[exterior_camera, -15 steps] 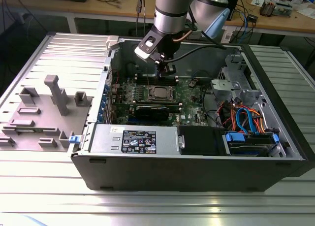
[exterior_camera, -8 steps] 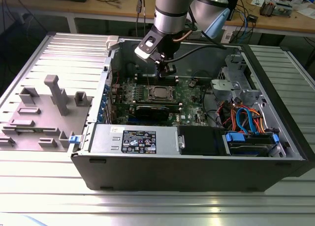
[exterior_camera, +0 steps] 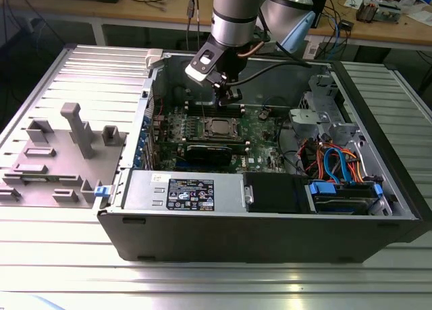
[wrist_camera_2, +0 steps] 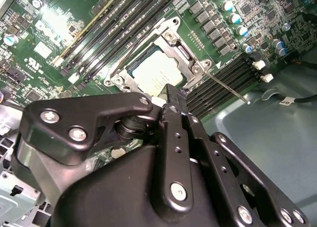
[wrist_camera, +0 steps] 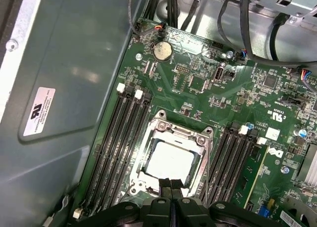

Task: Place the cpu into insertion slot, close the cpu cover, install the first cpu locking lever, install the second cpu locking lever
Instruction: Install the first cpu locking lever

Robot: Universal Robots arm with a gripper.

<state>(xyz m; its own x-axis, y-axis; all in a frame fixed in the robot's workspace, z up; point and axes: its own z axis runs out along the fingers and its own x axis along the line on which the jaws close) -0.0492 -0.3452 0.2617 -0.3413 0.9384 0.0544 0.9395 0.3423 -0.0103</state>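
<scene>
The cpu (wrist_camera: 171, 160) lies flat in its socket on the green motherboard, its silvery top showing in both wrist views (wrist_camera_2: 157, 76). The cpu cover (wrist_camera: 148, 148) lies down around it as a metal frame (wrist_camera_2: 190, 56). A thin metal locking lever (wrist_camera_2: 228, 87) sticks out from one socket corner across the memory slots. My gripper (wrist_camera: 171, 183) hovers just above the socket's edge, its two black fingers pressed together with nothing between them (wrist_camera_2: 173, 93). In the exterior view the gripper (exterior_camera: 231, 94) hangs inside the open computer case, above the socket (exterior_camera: 221, 127).
Memory slots (wrist_camera: 121, 138) flank the socket on both sides. A black card (exterior_camera: 212, 151) lies beside the socket. Cables and drive bays (exterior_camera: 337, 168) fill the case on the exterior view's right. A grey fixture block (exterior_camera: 67, 151) sits outside the case on that view's left.
</scene>
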